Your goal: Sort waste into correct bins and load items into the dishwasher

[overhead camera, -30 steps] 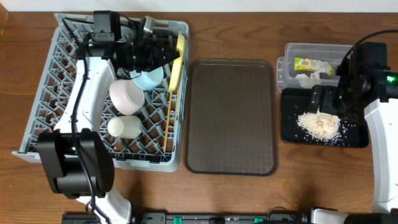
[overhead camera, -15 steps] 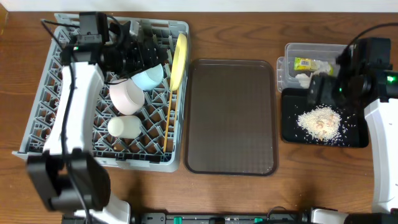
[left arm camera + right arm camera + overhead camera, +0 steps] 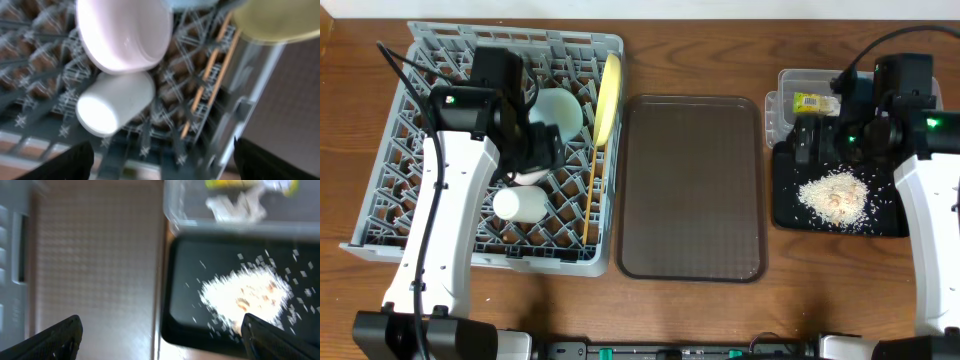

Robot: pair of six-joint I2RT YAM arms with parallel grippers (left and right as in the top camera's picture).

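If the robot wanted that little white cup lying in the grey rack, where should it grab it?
Probably from straight above, pinching across the middle of the white cup. It lies on its side on the pegs of the rack, so its rounded flanks are exposed from the top; the white bowl sits close beside it.

Yellow plate (image 3: 610, 95) upright in the grey rack (image 3: 390, 190); rice scraps (image 3: 835, 197) on the black tray (image 3: 788, 207)
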